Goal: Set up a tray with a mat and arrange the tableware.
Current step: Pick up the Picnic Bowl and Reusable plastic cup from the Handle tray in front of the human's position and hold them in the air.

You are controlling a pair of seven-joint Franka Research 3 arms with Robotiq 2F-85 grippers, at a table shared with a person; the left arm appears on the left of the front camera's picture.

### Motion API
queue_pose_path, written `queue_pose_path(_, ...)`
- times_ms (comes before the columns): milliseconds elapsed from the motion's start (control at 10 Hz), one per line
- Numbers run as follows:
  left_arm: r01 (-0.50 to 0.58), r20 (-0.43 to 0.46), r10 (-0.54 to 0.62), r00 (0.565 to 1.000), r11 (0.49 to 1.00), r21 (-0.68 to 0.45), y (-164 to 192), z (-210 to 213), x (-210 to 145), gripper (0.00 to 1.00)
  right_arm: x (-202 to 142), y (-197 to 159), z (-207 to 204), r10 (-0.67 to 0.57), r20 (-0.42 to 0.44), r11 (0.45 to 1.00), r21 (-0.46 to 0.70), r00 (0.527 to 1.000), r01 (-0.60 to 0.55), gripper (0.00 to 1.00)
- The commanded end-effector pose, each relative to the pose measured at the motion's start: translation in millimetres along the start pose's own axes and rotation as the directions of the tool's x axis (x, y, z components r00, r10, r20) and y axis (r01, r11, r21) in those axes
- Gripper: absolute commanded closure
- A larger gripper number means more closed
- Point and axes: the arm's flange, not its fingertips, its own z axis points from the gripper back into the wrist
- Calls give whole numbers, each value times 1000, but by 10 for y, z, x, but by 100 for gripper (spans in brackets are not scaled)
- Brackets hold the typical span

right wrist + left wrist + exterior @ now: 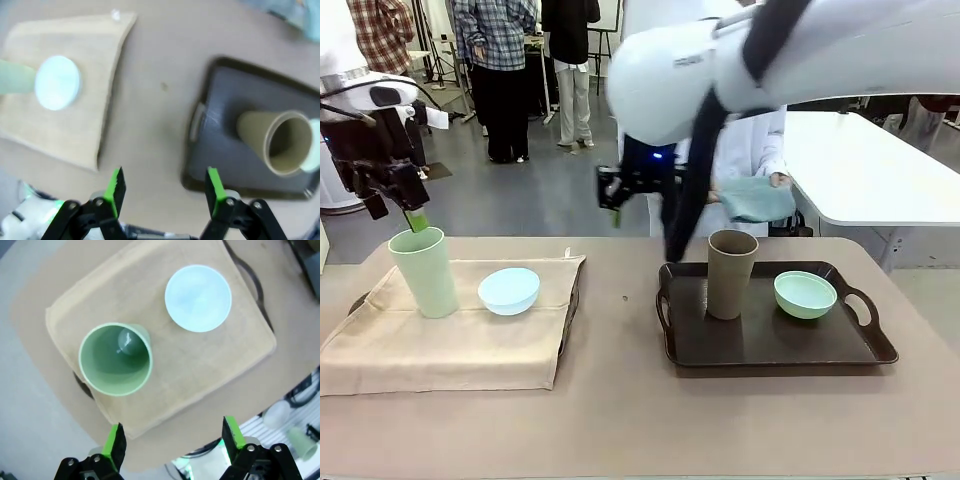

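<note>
Left gripper [173, 431]: jaws spread wide, nothing held. The pale green cup [115, 360] stands upright on the beige mat [200, 365] just below the fingertips, and the light blue bowl [198, 298] sits beyond it. Right gripper [165, 186]: jaws wide apart, empty, hovering. Below and to one side, the brown cup [275, 140] stands in the dark tray [220, 100] beside the mint green bowl [805, 294].
</note>
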Motion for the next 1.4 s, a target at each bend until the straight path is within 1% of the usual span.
queue_pose_path(0, -65, -13, 66, 998, 994, 89, -322, -37, -13, 0, -540, -506, 167, -66, -17, 998, -14, 998, 66, 19)
queue_pose_path(100, -77, -18, 79, 997, 992, 103, -438, -81, 2, 0, -710, -720, 208, -107, -16, 994, -15, 994, 106, 19)
queue_pose_path(200, -77, -40, 81, 996, 992, 98, -499, -126, 21, 0, -799, -852, 240, -142, -3, 990, -6, 990, 142, 19)
queue_pose_path(300, -54, -11, 54, 998, 997, 54, -329, -27, 26, 0, -783, -833, 241, -214, 30, 975, -55, 976, 215, 19)
queue_pose_path(400, -54, -11, 54, 998, 997, 54, -329, -27, 26, 0, -633, -728, 221, -130, -12, 991, -41, 991, 130, 19)
queue_pose_path(500, -54, -11, 54, 998, 997, 54, -329, -27, 26, 0, -633, -728, 221, -130, -12, 991, -41, 991, 130, 19)
queue_pose_path(600, -60, -19, 61, 998, 996, 60, -421, -61, 38, 0, -762, -870, 303, -167, 15, 984, -56, 986, 167, 19)
queue_pose_path(700, -6, 17, 7, 1000, 998, -68, -312, 25, -63, 0, -710, -1074, 267, -157, -10, 987, 21, 987, 158, 19)
queue_pose_path(800, 26, 82, -11, 997, 983, -184, -150, 177, -211, 0, -791, -1476, 292, -186, -1, 977, 105, 983, 185, 19)
queue_pose_path(900, 68, 172, -16, 985, 951, -302, 9, 383, -405, 0, -989, -1919, 329, -219, -4, 956, 198, 976, 215, 19)
queue_pose_path(1000, 91, 209, -10, 978, 921, -378, 172, 489, -553, 0, -1227, -2273, 373, -229, 11, 938, 269, 973, 218, 19)
queue_pose_path(1100, 76, 204, 20, 979, 891, -449, 359, 533, -682, 0, -1482, -2591, 412, -260, 32, 913, 332, 965, 235, 19)
queue_pose_path(1200, 55, 201, 58, 978, 856, -514, 605, 529, -792, 0, -1719, -2901, 426, -311, 59, 874, 409, 949, 261, 19)
queue_pose_path(1300, 31, 199, 109, 974, 804, -594, 868, 513, -974, 0, -2002, -3215, 416, -361, 98, 809, 528, 928, 259, 19)
